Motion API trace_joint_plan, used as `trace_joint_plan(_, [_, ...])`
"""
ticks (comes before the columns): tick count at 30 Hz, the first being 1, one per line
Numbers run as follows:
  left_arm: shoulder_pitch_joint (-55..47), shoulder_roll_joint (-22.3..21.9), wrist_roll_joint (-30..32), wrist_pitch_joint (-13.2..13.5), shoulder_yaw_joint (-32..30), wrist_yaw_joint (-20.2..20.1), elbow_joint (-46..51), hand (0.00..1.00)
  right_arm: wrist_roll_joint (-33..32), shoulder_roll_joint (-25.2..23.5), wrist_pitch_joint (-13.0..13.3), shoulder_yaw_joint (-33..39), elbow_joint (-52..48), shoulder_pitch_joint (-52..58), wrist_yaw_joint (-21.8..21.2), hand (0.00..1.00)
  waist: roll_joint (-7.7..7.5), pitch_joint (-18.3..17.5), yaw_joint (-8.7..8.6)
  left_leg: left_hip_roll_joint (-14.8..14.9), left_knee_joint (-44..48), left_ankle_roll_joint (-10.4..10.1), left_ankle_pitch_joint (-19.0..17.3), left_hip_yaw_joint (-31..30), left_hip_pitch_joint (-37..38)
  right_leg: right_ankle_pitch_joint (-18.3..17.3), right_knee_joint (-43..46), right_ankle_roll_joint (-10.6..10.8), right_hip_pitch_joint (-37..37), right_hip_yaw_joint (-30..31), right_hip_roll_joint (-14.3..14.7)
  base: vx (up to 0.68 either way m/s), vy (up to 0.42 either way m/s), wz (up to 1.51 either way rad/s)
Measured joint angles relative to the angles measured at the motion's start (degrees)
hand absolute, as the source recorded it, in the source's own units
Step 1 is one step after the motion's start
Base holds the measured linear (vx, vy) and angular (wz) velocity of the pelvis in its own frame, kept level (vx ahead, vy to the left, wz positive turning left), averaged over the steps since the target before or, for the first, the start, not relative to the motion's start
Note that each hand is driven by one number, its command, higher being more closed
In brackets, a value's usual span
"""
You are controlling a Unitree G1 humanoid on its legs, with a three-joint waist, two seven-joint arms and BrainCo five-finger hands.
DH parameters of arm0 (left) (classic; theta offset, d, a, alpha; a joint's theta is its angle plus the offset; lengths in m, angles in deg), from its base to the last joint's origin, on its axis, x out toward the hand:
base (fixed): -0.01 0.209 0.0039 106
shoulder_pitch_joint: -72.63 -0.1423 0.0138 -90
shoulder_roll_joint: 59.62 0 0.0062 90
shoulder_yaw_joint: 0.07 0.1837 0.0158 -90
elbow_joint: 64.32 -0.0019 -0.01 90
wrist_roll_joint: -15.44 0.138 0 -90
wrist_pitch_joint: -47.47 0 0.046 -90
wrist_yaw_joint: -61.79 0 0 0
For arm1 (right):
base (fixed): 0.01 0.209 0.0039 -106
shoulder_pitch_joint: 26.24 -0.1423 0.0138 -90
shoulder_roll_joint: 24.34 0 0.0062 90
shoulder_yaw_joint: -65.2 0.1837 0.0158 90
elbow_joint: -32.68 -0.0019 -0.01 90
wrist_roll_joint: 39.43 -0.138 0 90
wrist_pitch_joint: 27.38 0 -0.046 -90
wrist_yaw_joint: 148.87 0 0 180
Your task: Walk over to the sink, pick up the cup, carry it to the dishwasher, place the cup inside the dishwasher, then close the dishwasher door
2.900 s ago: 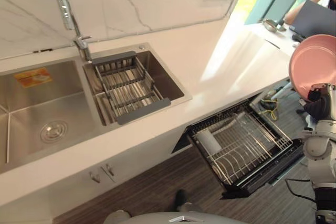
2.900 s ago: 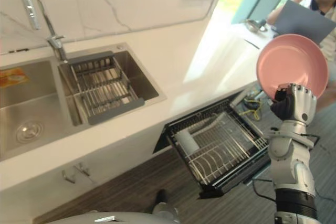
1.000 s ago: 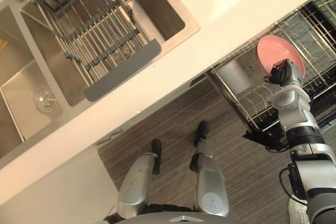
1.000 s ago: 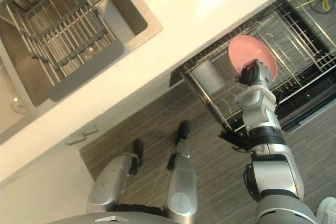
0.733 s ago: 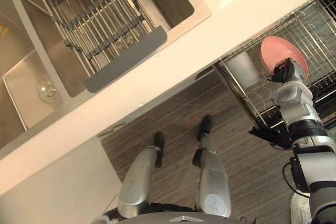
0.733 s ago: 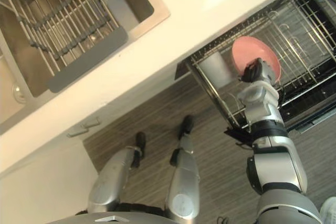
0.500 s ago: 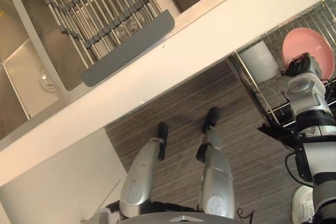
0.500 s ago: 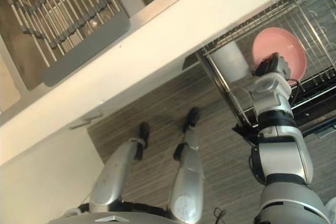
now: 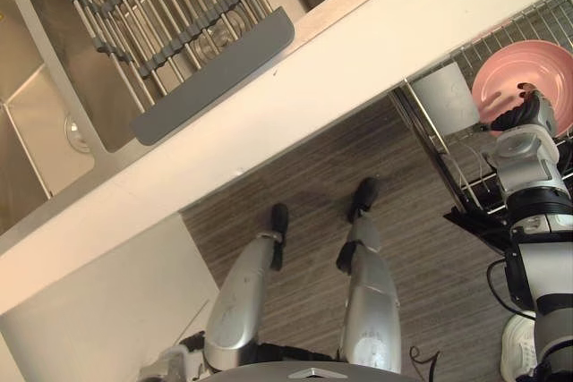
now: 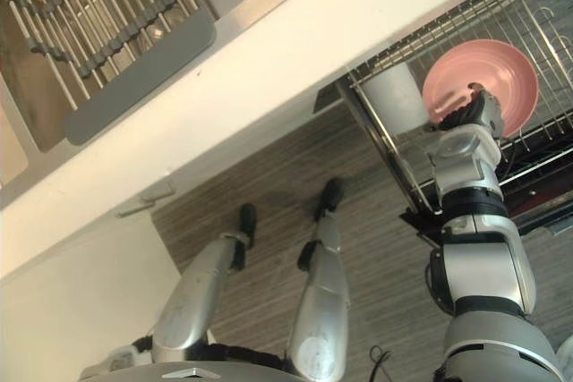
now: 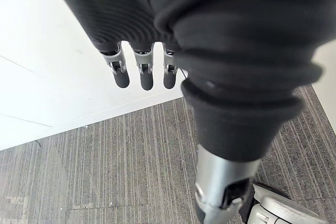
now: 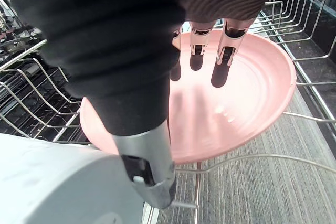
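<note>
While the left hand [image 11: 140, 72] hangs slack-fingered and empty above the grey striped floor [image 11: 105, 156], the right hand [image 10: 466, 121] hovers with straight, unclenched fingers [image 12: 229, 38] just over the round pink plate [image 12: 236, 103], which lies in the dishwasher's pulled-out silver wire rack [image 10: 537, 8], just beside a white cylindrical container [image 10: 394, 100].

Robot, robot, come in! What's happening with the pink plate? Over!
Left hand open, idle. Right hand open above pink plate. Plate lies in dishwasher rack beside white cup. Nothing blocking.
</note>
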Motion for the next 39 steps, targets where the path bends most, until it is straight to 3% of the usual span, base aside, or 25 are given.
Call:
trace_joint_plan(6, [0.04,-0.02,0.09,1.31,-0.01,0.02,-0.35,0.0,-4.54,-0.32,1.38,-0.02,-0.17,-0.01,-3.18,0.0,0.0,0.0,0.04,-0.02,0.05,-0.12,0.24,-0.18,0.37,0.03,0.0,-0.08,0.48,-0.12,-0.01,0.0,0.0,0.0])
trace_joint_plan(12, [-0.26,0.03,1.54,2.18,-0.27,0.07,-0.4,0.0,-12.0,-0.33,2.91,3.51,-7.63,3.69,-4.11,0.0,-0.35,0.06,-1.29,0.17,0.09,-0.04,-0.05,-0.14,3.5,-0.17,-0.04,0.07,3.59,-0.14,0.21,0.01,0.041,-0.04])
trace_joint_plan(15, [-1.06,0.22,2.41,2.18,-2.48,0.03,0.0,0.0,-13.6,-0.31,3.16,8.58,-15.3,7.0,-5.19,0.0,-1.74,0.24,-2.69,0.61,0.14,0.08,-1.24,0.77,7.18,-1.49,-0.12,0.26,6.74,0.23,0.69,-0.01,0.055,-0.26])
trace_joint_plan(19, [-3.91,1.07,2.18,1.63,-6.77,-0.73,2.79,0.0,-13.88,-0.3,3.86,17.62,-25.29,13.37,-6.93,0.0,-5.69,0.1,-5.15,1.88,-0.04,-0.01,-3.01,2.98,12.82,-1.9,-1.19,0.49,11.43,1.61,2.07,0.0,0.051,-0.36])
trace_joint_plan(21, [-5.05,1.2,0.21,0.5,-9.04,-1.2,3.55,0.0,-14.24,-0.3,4.03,21.79,-28.58,17.07,-7.63,0.0,-6.83,-0.29,-6.2,2.85,-0.11,-0.24,-3.89,4.04,15.97,-1.95,-2.3,0.52,14.68,1.96,3.1,0.05,0.054,-0.37])
trace_joint_plan(23, [-6.99,1.55,-1.96,-1.44,-11.8,-1.28,3.97,0.0,-14.73,-0.3,4.19,25.96,-29.89,21.8,-9.84,0.0,-8.85,-3.26,-7.34,3.97,-1.11,-0.58,-4.86,5.47,19.12,-2.4,-3.18,0.57,16.8,3.16,4.39,0.08,0.048,-0.39])
trace_joint_plan(26, [-9.65,1.67,-2.14,-3.41,-14.75,-1.24,4.0,0.0,-17.24,-0.25,4.15,30.78,-29.32,28.56,-11.13,0.0,-10.27,-7.41,-9.27,5.37,-2.2,-1.19,-5.62,6.01,22.71,-2.69,-4.5,0.52,20.02,3.37,5.84,0.12,0.034,-0.21])
trace_joint_plan(27, [-10.01,1.5,-2.16,-3.68,-15.67,-1.19,3.99,0.0,-18.19,-0.24,4.11,32.08,-28.98,30.06,-11.07,1.0,-10.44,-8.21,-9.5,5.55,-2.61,-1.23,-5.64,6.15,23.57,-2.76,-4.64,0.63,20.62,3.41,6.03,0.1,0.026,-0.15])
trace_joint_plan(29, [-11.69,1.4,-2.17,-4.18,-16.93,-0.81,3.95,0.0,-22.1,-0.25,4.37,36.44,-26.95,33.94,-10.5,1.0,-10.59,-11.13,-10.04,6.07,-4.06,-1.48,-5.77,6.85,25.68,-3.19,-4.92,0.77,21.86,3.88,6.67,0.12,0.025,-0.16])
trace_joint_plan(33, [-12.82,1.05,-2.2,-5.58,-18.16,-0.1,3.92,0.0,-31.38,-1.69,6.62,45.19,-17.97,39.28,-7.6,1.0,-10.54,-13.49,-10.53,6.36,-5.31,-1.59,-5.84,6.98,28.15,-3.41,-5.87,0.82,24.22,4.07,6.87,0.06,0.039,-0.05])
trace_joint_plan(35, [-13.63,1.04,-2.84,-6.33,-18.21,0.26,3.51,0.0,-39.71,-6.52,9.25,49.91,-15.1,42.45,-6.68,1.0,-10.55,-14.63,-10.94,6.26,-6.4,-1.67,-5.88,6.97,28.36,-4.18,-5.88,0.56,24.55,3.98,6.73,-0.04,0.018,0.03])
trace_joint_plan(36, [-13.7,1.03,-3.08,-6.46,-18.25,0.32,3.43,0.0,-40.79,-7.43,9.63,50.34,-14.95,42.95,-6.69,1.0,-10.53,-14.79,-10.98,6.25,-6.5,-1.68,-5.88,6.95,28.37,-4.22,-5.88,0.53,24.55,3.95,6.71,-0.03,0.009,0.05])
trace_joint_plan(37, [-13.89,0.89,-3.88,-6.99,-18.88,0.4,2.73,0.0,-44.8,-12.15,11.61,51.94,-14.2,44.72,-6.9,1.0,-10.38,-15.51,-11.1,6.19,-6.93,-1.7,-5.68,6.89,28.46,-4.33,-5.89,0.65,24.56,3.78,6.58,-0.02,-0.001,0.05])
trace_joint_plan(39, [-13.87,0.32,-4.52,-7.32,-19.77,0.43,1.85,0.0,-47.23,-17.01,13.27,52.17,-13.44,46.05,-7.16,1.0,-10.04,-15.76,-11.01,6.19,-7.09,-1.74,-5.42,6.85,28.49,-4.4,-5.88,0.74,24.62,3.58,6.5,-0.03,-0.007,0.05])
